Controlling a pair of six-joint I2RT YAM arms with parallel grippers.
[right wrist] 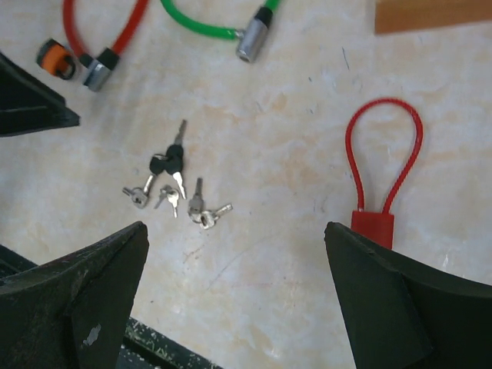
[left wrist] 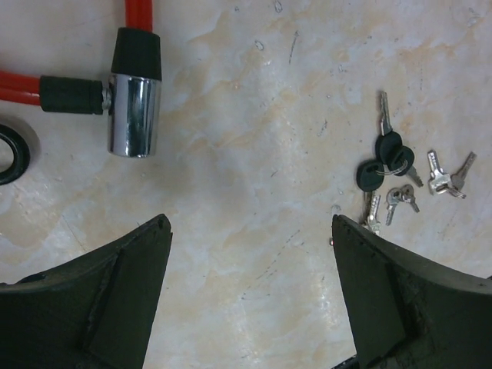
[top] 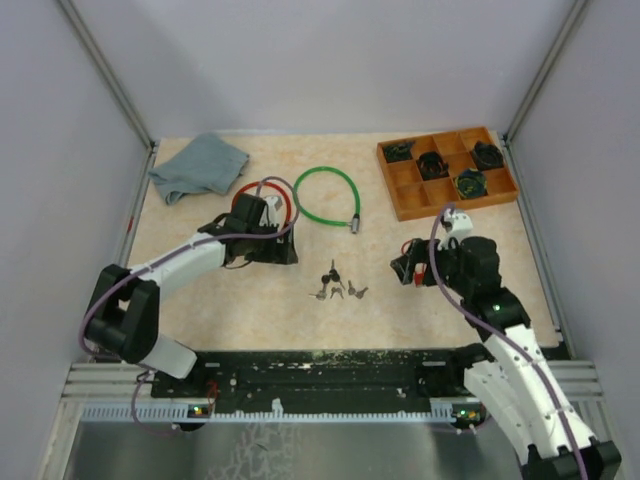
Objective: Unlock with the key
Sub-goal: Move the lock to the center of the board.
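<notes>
Both my grippers are spread wide open and neither one is holding anything. My left gripper is down low over bare table. My right gripper is higher up on the other side.

The keys are in a loose little pile on the table, pretty much between my two grippers and a touch nearer than both. A couple have black heads and the rest are plain metal. Nothing is touching them.

The red cable lock is right by my left gripper, with its chrome barrel lying flat. From above my arm covers part of its loop. The green cable lock is just right of it and a bit farther back. A red padlock with a thin red wire loop lies on the table well below my right gripper.

A grey-blue cloth is far left, and a wooden tray with dark bits in it is far right.
</notes>
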